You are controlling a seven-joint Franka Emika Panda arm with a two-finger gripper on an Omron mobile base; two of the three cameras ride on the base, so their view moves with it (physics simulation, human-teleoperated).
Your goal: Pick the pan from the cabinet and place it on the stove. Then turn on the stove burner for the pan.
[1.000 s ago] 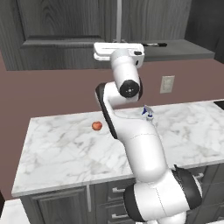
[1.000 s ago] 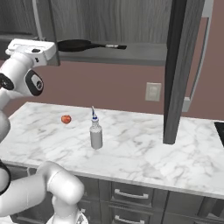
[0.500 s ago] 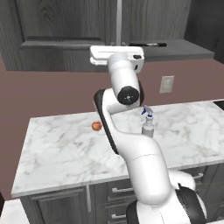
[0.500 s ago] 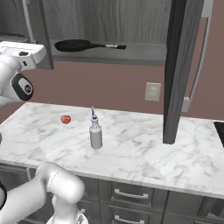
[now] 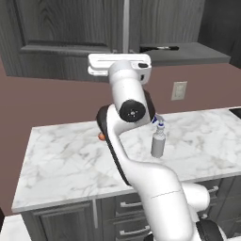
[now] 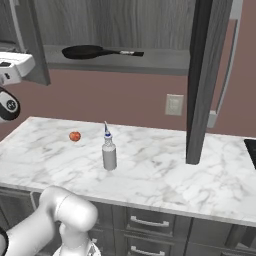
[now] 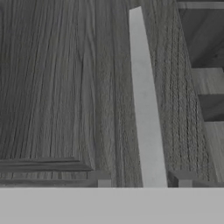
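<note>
Cabinet (image 6: 125,25): dark grey wood-grain wall unit above the counter; one door (image 6: 205,80) swung out edge-on toward the right base camera, open shelf (image 6: 150,59) exposed behind it; in the left base view a partly open panelled door (image 5: 61,33) at left.
Counter (image 5: 70,160): white marble top with grey veins, running across both base views; drawer fronts with short horizontal handles below.
Wall (image 6: 125,100): reddish-brown, with a pale outlet plate (image 6: 173,105) between shelf and counter.
Stove (image 6: 251,150): just a black corner at the right edge of the right base view, level with the counter.
Pan (image 6: 90,51): black, resting flat on the open cabinet shelf, handle pointing right; in the left base view only the handle (image 5: 160,48) visible past the arm.
Bar handle (image 7: 146,113): pale silver strip on the door, running up from between the fingertips in the hand view, closer to the right one.
Gripper (image 7: 144,180): raised to cabinet height in front of the door; fingertips spread apart on either side of the bar handle, with visible gaps, not pinching it.
Bottle (image 6: 109,152): small grey, pointed blue-tipped nozzle, upright mid-counter.
Red fruit (image 6: 75,136): small, round, on the counter left of the bottle, well apart from it.
</note>
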